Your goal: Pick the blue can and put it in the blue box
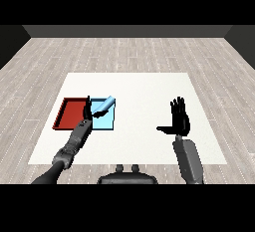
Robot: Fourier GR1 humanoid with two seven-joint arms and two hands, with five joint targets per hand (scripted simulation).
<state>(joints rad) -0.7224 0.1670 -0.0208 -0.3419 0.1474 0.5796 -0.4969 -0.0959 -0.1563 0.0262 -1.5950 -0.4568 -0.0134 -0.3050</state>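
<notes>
The blue can (102, 105) is tilted over the light blue tray (105, 123), its top leaning to the right past the tray's far rim. My left hand (89, 110) is at the can's lower left end with its fingers open. To the left of the blue tray lies the red tray (69, 114). My right hand (179, 119) is held up over the table's right part, fingers straight and thumb spread to the left, holding nothing.
The white table (144, 91) stretches beyond and between the trays and the right hand. My left forearm (74, 144) crosses the table's front left edge towards the trays.
</notes>
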